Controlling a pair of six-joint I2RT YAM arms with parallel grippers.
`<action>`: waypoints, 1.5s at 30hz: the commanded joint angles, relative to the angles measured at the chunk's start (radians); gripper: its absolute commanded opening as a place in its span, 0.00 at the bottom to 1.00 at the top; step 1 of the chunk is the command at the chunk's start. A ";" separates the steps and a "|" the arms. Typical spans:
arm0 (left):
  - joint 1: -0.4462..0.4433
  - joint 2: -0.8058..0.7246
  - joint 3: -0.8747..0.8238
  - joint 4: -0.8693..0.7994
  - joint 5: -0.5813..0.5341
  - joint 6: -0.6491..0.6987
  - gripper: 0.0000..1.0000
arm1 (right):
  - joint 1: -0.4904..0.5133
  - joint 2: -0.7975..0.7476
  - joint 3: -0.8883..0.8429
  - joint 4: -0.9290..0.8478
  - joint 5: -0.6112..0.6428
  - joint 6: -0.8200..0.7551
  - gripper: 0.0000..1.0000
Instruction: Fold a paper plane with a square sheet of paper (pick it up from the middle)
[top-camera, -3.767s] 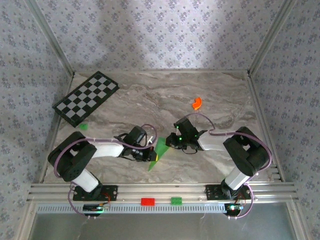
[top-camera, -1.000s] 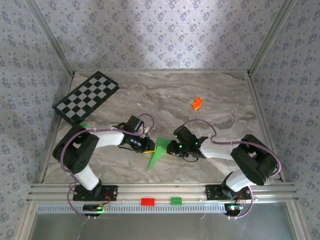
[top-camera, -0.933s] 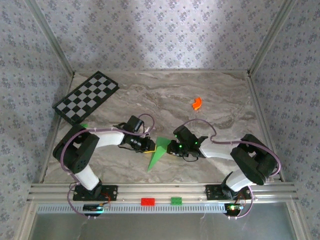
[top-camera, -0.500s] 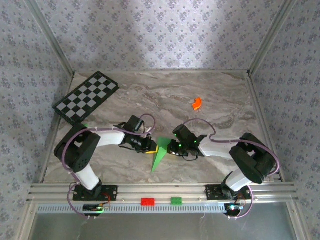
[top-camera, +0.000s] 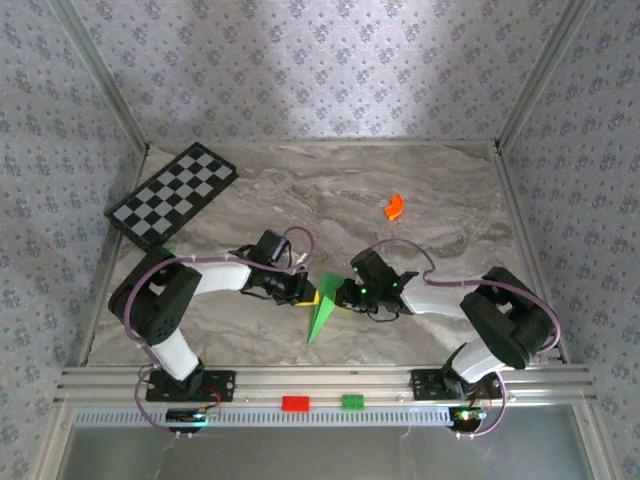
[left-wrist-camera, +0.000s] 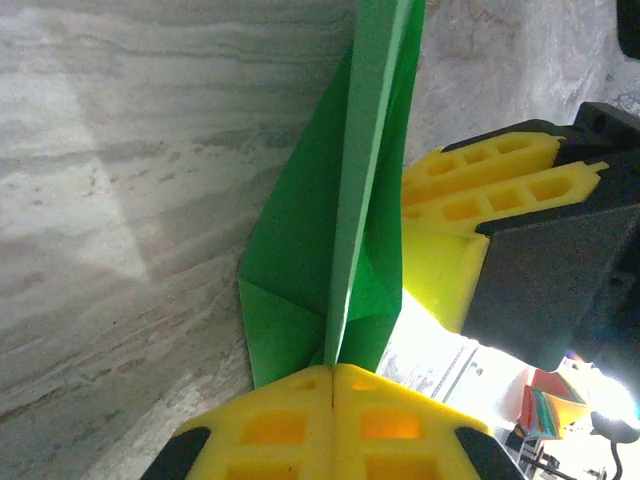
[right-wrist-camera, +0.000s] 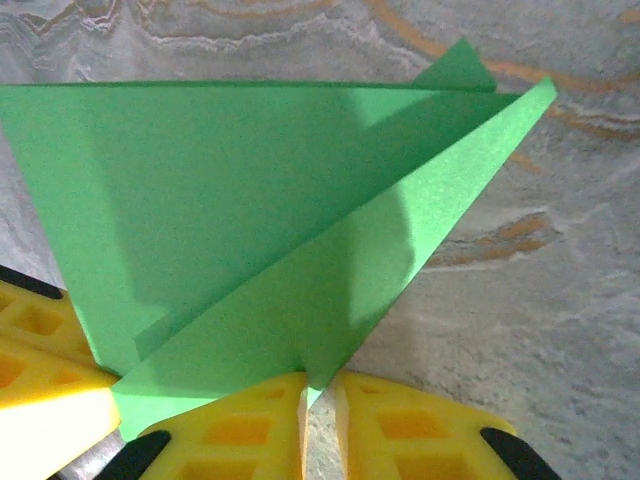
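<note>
left hand (left-wrist-camera: 332, 372): clamped on pointed matte green paper plane (left-wrist-camera: 330, 230) | right hand (right-wrist-camera: 320, 385): slightly open at its edge

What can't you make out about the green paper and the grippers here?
- Top view: the wide end of the paper plane, partly hidden by the left gripper and right gripper on either side of it.
- Left wrist view: the plane's far end, cut off by the top edge.
- Top view: the small green block, too small, partly behind the left arm.
</note>
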 joint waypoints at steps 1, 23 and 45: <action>-0.011 -0.067 -0.007 0.011 -0.023 0.005 0.00 | -0.006 -0.013 -0.029 0.070 0.027 0.021 0.21; -0.102 -0.323 -0.003 -0.209 -0.548 -0.051 0.00 | 0.083 0.012 0.128 0.165 0.068 0.142 0.51; -0.128 -0.287 0.009 -0.239 -0.559 -0.021 0.00 | 0.079 0.083 0.182 0.032 0.022 0.096 0.24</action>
